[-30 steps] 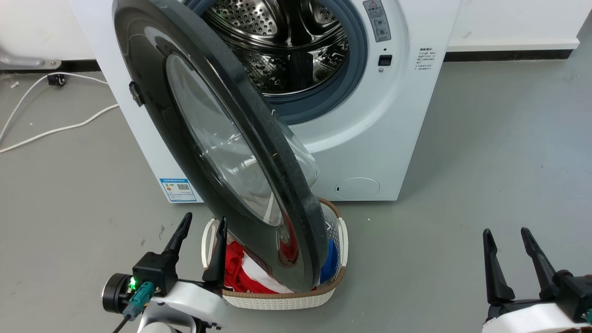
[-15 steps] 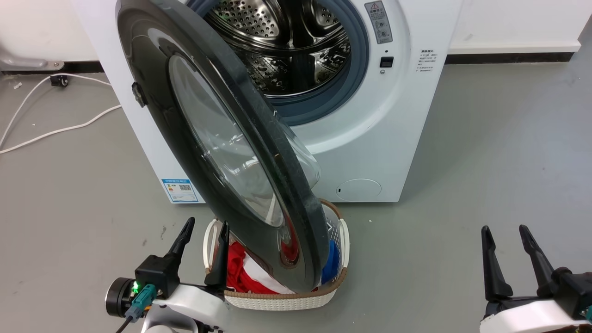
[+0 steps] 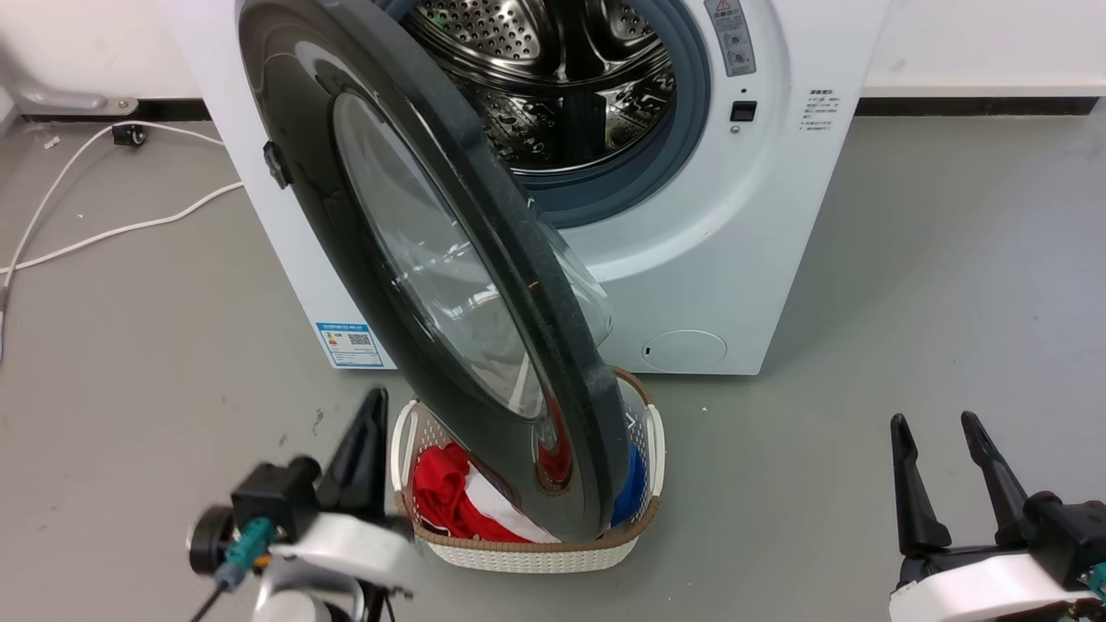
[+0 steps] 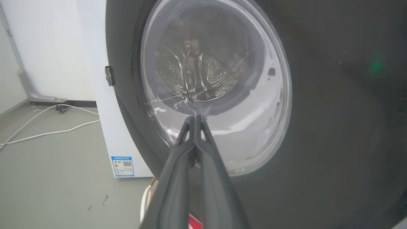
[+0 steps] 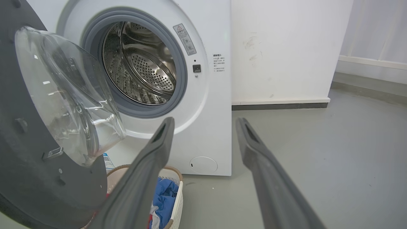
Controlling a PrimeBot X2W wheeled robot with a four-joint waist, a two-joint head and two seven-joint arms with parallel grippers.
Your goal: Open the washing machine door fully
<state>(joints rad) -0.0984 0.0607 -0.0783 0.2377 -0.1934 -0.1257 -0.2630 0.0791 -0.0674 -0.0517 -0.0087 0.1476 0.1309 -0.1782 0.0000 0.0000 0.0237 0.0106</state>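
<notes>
The washing machine door [image 3: 432, 285] stands swung out roughly square to the machine front, overhanging the laundry basket [image 3: 518, 557], and the drum [image 3: 562, 86] is exposed. Judged part-done: more swing toward the hinge side is left. The left gripper [image 4: 194, 119], fingers pressed together and empty, faces the outer glass (contact not determinable). The right gripper [image 3: 937, 423] is spread, empty and well apart.

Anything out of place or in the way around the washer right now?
Yes: a laundry basket sits on the floor directly under the lower edge of the half-open door, crowding it; whether they touch is unclear. A white cable lies loose on the floor left of the machine.
</notes>
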